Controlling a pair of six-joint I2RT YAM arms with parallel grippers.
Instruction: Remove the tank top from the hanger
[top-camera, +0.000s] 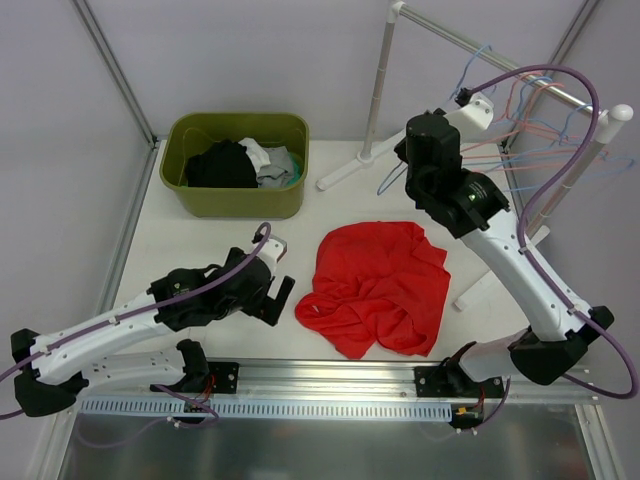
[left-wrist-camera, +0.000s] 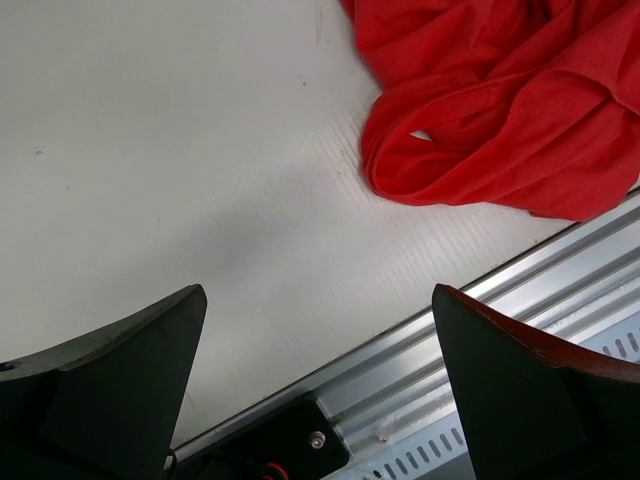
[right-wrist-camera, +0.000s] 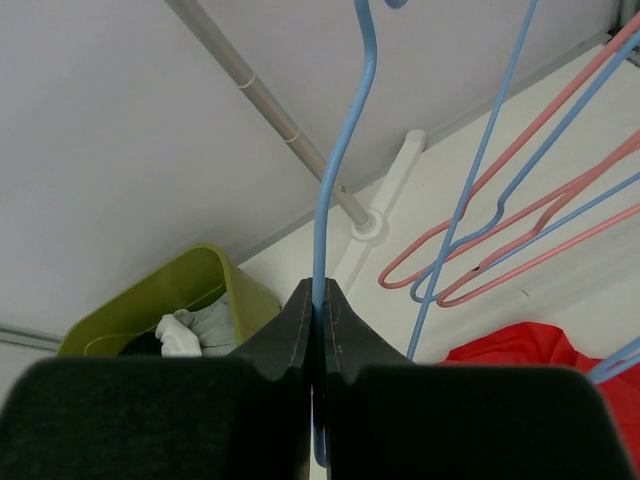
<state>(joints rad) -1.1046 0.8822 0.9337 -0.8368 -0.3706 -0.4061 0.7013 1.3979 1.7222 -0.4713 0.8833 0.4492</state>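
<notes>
**A:** From above, where's the tank top?

**B:** Heaped on the table, right of the green bin and nearer me. My left claw, spread wide and empty, sits just beside it; that arm is closer.

**A:** Left wrist?

**B:** Red folds lie ahead and rightward, not touching.

**A:** Right wrist?

**B:** My right claw is clenched on a blue hanger, raised well right of the bin.
</notes>
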